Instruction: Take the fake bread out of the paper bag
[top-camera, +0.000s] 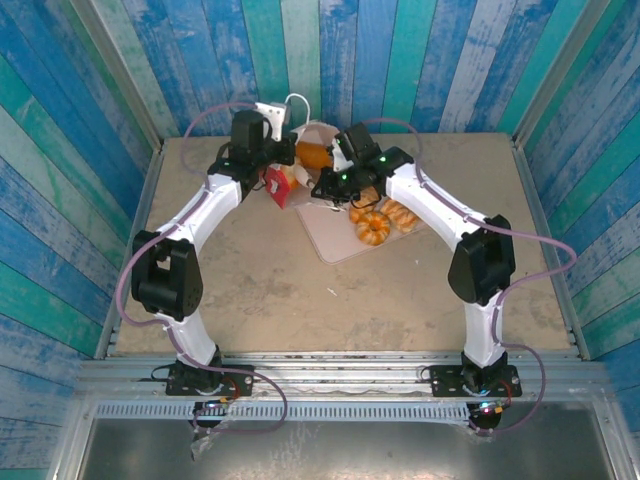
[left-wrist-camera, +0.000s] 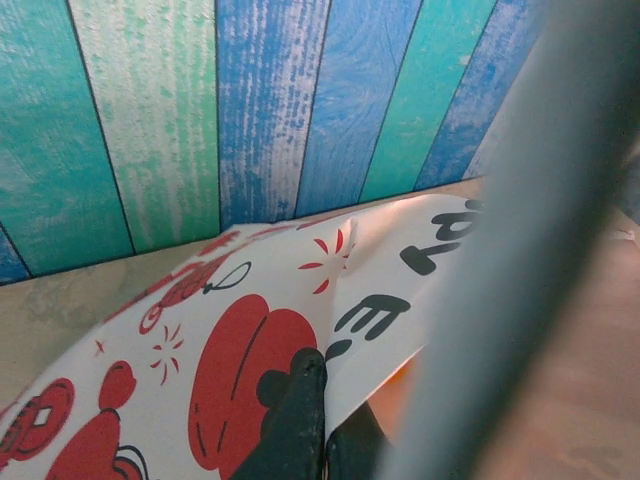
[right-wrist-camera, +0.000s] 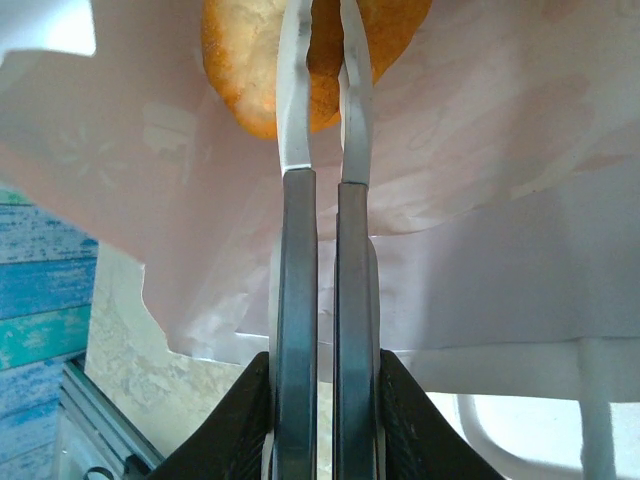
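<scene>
The paper bag (top-camera: 279, 186) is held up at the far middle of the table, red-and-white with black letters (left-wrist-camera: 250, 330). My left gripper (top-camera: 272, 158) is shut on the bag's paper edge, and its dark fingers (left-wrist-camera: 300, 420) pinch the printed sheet. My right gripper (top-camera: 328, 168) reaches into the bag's mouth. Its long fingers (right-wrist-camera: 298, 200) stand almost together, pinched on an orange bun of fake bread (right-wrist-camera: 245, 80) against the bag's white inside (right-wrist-camera: 480, 150). From above, that bun (top-camera: 314, 155) shows orange in the bag's opening.
A flat pale tray (top-camera: 335, 245) lies right of the bag with several pastries on it, among them a twisted ring (top-camera: 373, 228). A white cord handle (top-camera: 296, 101) sticks up behind the bag. Blue-green plank walls close in the table's back and sides.
</scene>
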